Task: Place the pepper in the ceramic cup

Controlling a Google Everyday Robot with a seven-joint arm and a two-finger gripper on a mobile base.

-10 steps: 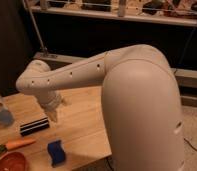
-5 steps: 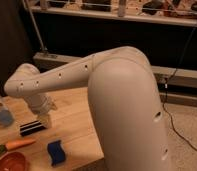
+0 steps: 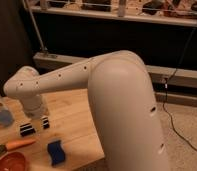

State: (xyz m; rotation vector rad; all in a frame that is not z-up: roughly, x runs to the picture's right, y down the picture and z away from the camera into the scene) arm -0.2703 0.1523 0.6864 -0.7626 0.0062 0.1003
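orange pepper point(image 3: 19, 145) lies toward the desk's point(image 3: 72, 117) near edge, apart from the ceramic cup point(image 3: 3, 118) farther back. the gripper point(image 3: 36, 126) hangs well above the table, back from the pepper, fingers spread, holding nothing.

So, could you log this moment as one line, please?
hand: open, over table | pepper: on table, not held | ceramic cup: no pepper in it

Orange pepper point(image 3: 20, 144) flat, stem left; blue-grey ceramic cup point(image 3: 3, 118) behind; tool point(image 3: 36, 126) above table.
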